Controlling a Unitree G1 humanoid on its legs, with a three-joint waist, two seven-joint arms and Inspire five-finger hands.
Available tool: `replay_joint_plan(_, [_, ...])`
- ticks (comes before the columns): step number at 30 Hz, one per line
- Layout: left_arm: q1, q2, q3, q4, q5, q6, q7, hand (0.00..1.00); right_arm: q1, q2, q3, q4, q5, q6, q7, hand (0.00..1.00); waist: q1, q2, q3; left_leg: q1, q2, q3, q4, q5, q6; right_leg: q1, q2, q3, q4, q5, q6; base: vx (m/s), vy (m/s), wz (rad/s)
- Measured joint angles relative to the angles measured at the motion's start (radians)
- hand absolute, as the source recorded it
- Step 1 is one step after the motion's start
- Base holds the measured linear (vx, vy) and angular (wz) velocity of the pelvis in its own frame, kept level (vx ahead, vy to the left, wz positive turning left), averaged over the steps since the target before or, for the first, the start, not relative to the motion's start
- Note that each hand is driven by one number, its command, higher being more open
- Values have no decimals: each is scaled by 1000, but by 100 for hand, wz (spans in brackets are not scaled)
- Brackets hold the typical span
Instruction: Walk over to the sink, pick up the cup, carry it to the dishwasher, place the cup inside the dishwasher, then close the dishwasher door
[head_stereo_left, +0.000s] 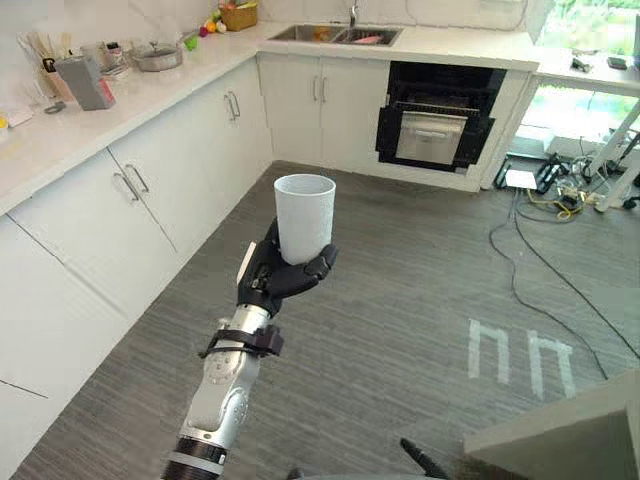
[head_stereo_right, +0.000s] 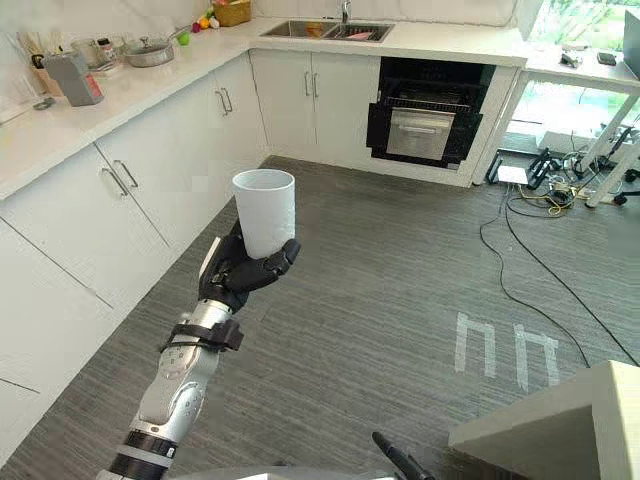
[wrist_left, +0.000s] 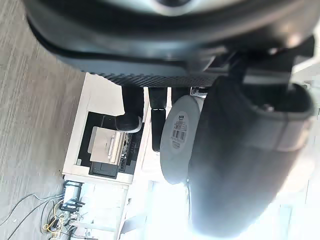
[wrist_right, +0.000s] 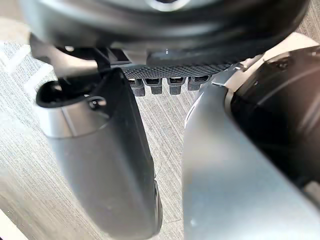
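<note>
**A:** Left eye view, first entry?
**B:** White cup, upright, held low by the left hand, fingers curled round it, above the grey plank floor.
**A:** Right eye view?
**B:** Open dishwasher in the far cabinets, well apart from the cup. Sink in the counter beside it.
**A:** Left wrist view?
**B:** Cup's labelled base, between thumb and fingers.
**A:** Right wrist view?
**B:** Right hand over the floor. It is spread open.

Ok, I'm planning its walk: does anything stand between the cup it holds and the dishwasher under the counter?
Nothing visible does. The left hand holds the cup upright, and the stretch of grey floor from it to the dishwasher has nothing on it. Cables lie off to the right of that path.
</note>
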Motion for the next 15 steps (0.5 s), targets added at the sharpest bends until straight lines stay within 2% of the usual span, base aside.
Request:
replay_joint_plan(5, [7,-1,1,0,0,-2,0,0,0,-2,0,0,0,0,0,100,0,0,0,-1,0,0,3,0,0,0,0,0,-2,0,0,0,0,0])
replay_joint_plan(10, [91,-48,51,40,-48,-4,-1,0,0,-5,-2,2,0,6,7,100,6,0,12,2,0,-5,13,0,0,16,3,0,-23,12,-7,0,0,0])
replay_joint_plan(11, [120,-66,74,60,-63,-4,0,0,0,-4,-8,4,-1,10,15,100,18,-1,24,0,2,-6,27,-4,-1,19,2,0,-23,13,-8,0,0,0])
replay_joint_plan(13, [150,-78,92,77,-81,-4,2,0,-1,-4,-26,9,-1,21,23,100,25,0,27,-14,6,-10,62,-28,-1,20,2,-3,-20,13,-8,0,0,0])
replay_joint_plan(15, [201,-96,110,80,-97,-4,7,0,-3,-5,-62,15,0,34,24,100,42,7,33,-59,22,-14,187,-120,0,14,-1,-3,14,-7,-6,0,0,0])
